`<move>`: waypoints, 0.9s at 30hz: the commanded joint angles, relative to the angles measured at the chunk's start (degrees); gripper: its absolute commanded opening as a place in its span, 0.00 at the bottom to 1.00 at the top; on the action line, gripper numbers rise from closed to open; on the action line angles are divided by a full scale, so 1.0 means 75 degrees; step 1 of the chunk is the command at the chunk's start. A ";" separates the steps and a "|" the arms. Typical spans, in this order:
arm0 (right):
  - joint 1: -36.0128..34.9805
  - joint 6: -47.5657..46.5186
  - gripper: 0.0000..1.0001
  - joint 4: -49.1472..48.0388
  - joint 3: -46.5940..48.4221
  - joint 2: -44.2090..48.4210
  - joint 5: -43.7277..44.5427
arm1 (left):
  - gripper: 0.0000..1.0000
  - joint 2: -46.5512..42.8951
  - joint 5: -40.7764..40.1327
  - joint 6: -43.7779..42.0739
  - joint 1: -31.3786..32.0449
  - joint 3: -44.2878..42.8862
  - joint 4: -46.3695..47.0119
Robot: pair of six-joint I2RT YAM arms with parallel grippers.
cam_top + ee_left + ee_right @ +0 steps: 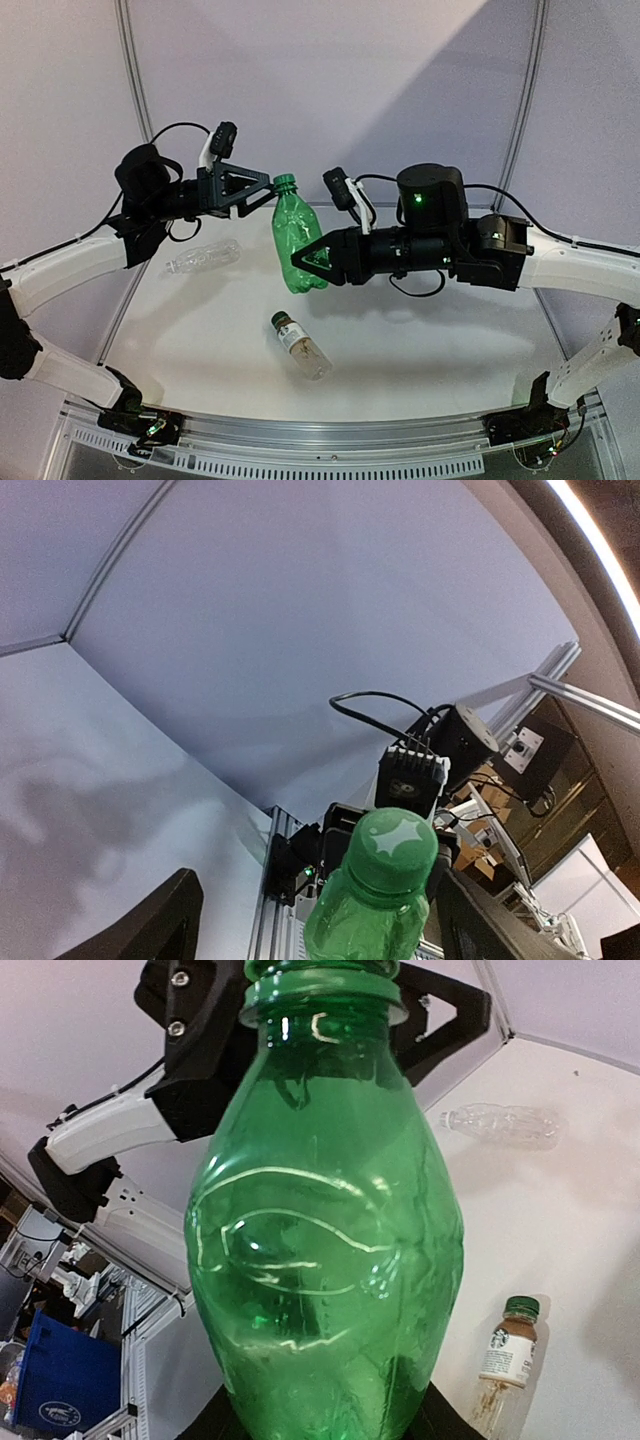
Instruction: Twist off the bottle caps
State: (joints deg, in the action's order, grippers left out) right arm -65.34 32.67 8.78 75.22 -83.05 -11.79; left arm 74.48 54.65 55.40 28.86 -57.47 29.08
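The green bottle (297, 240) stands upright above the table with my right gripper (312, 262) shut on its lower body. In the right wrist view the green bottle (325, 1210) fills the frame, with black fingers (225, 1422) at its base. Its green cap (286, 183) is on the neck. My left gripper (268, 190) is open around the cap. In the left wrist view the cap (392, 848) sits between the fingers of the left gripper (320, 905), close to the right finger (490, 920) and well apart from the left one.
A clear ribbed bottle (203, 257) lies on its side at the table's left; it also shows as the clear bottle (500, 1125). A labelled bottle (299, 345) with a dark green cap (280, 320) lies at front centre, seen too as the labelled bottle (505, 1355).
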 commanded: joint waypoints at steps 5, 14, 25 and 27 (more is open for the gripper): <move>0.0030 -0.0069 0.00 -0.0377 0.0118 -0.0382 -0.0550 | 0.73 0.0091 0.0471 -0.0050 0.0123 -0.0051 0.0546; 0.0035 -0.0141 0.00 -0.0250 0.0432 -0.0648 -0.0662 | 0.44 0.0185 0.0413 -0.0398 0.0178 -0.0233 0.0154; 0.0157 -0.0075 0.00 0.0647 0.0623 -0.0715 0.0973 | 0.10 0.0274 -0.1016 -0.1680 0.0609 -0.0790 -0.2744; 0.0152 -0.0116 0.00 0.1638 0.1100 -0.0836 0.2171 | 0.11 0.0360 -0.1895 -0.1809 0.0765 -0.1135 -0.3907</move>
State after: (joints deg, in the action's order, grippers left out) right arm -64.47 32.47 11.60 78.11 -87.88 -10.48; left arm 75.68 50.65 46.63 31.64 -62.39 17.47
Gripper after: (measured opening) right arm 0.426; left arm 0.277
